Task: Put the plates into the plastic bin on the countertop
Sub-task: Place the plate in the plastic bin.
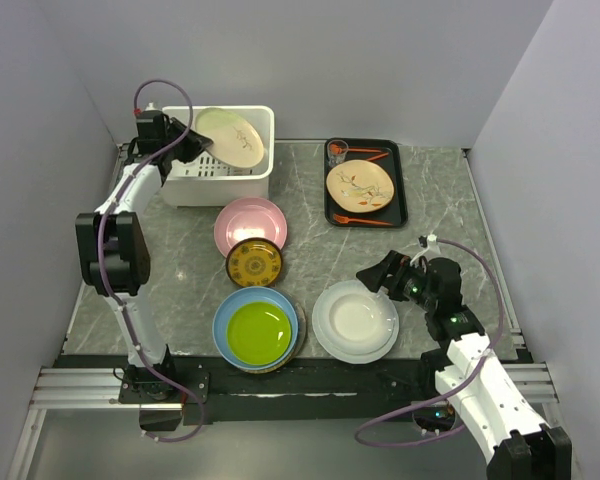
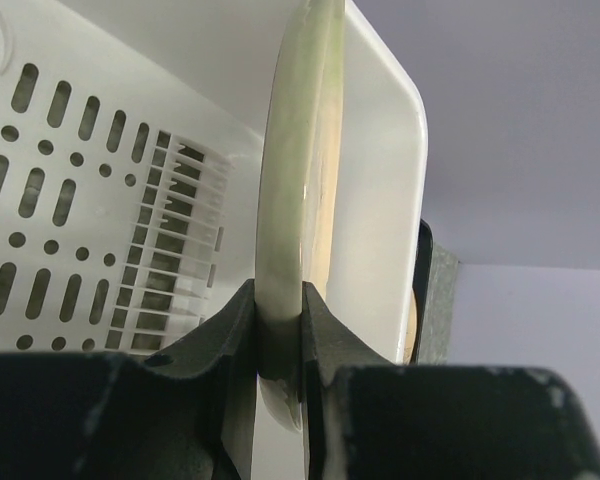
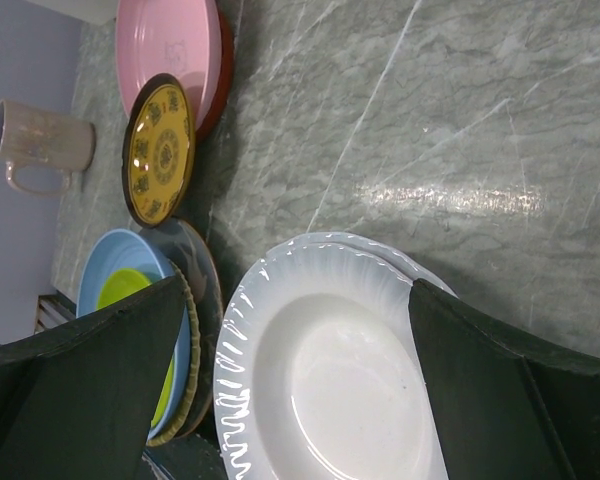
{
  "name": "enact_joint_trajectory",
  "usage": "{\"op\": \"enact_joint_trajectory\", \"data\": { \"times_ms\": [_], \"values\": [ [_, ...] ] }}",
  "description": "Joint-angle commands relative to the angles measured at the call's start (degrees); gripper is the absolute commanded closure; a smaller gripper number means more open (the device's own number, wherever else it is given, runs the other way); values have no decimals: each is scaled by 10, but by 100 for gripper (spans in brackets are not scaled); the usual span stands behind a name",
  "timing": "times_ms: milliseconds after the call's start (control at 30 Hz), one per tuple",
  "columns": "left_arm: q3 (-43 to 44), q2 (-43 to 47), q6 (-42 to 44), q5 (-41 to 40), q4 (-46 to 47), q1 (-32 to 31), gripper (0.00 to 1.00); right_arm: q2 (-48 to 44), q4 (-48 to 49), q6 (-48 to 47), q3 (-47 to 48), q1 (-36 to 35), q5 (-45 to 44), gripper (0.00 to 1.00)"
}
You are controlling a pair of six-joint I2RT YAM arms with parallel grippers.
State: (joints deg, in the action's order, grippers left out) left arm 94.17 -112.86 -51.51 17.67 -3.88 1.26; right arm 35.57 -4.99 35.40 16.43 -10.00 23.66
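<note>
**Obscured areas.** In the left wrist view, the cream-and-green plate (image 2: 285,200) shows edge-on only. Its face is not visible, and the part of its rim inside the grip is covered by the fingers (image 2: 235,335). Contact between this plate and the slotted floor of the plastic bin (image 2: 380,200) cannot be determined. In the top view, the left fingertips are partly masked by the plate. The blue plate (image 1: 225,318) carries a lime green plate (image 1: 258,333) and rests on a darker plate of which only a brown rim shows; its pattern cannot be made out. A red-brown rim shows beneath the pink plate (image 3: 170,50). The right wrist view cuts off the near edge of the white plate (image 3: 330,370).

**Fingers.** The left gripper (image 1: 195,143) stands narrowly parted, both fingers pinching the rim of the cream-and-green plate (image 1: 230,135). The right gripper (image 1: 390,275) is spread wide and holds nothing. It hangs above the white plate (image 1: 355,320), and contact cannot be confirmed.

**Orientation.** The held plate sits over the open top of the plastic bin (image 1: 262,112) at the far left of the countertop (image 1: 440,190). It is tilted, face toward the overhead camera. Its long axis runs from the gripped left edge toward the bin's right wall. The gold-patterned plate (image 1: 254,263) lies flat, overlapping the pink plate's near edge.
</note>
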Motion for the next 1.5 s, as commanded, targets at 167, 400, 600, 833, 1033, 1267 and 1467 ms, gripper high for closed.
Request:
{"op": "enact_joint_trajectory", "data": {
  "times_ms": [167, 400, 600, 833, 1033, 1267, 1467],
  "values": [
    [82, -32, 3, 46, 56, 2, 99, 13, 35, -15, -1, -4, 10, 0],
    [51, -35, -5, 51, 77, 9, 99, 13, 34, -16, -3, -3, 8, 0],
    [52, -44, -4, 48, 70, 16, 99, 16, 37, -14, -4, -4, 8, 0],
    [47, -48, -3, 38, 54, 19, 99, 18, 37, -14, -8, -4, 7, 0],
    [72, -75, 2, 55, 22, 20, 98, 17, 31, -14, -10, -4, 3, 0],
    [70, -79, 6, 46, 11, 20, 82, 7, 26, -11, -14, -4, 2, 0],
    [73, -77, 12, 39, 5, 20, 71, 3, 23, -9, -15, -4, 2, 0]
  ]
}}
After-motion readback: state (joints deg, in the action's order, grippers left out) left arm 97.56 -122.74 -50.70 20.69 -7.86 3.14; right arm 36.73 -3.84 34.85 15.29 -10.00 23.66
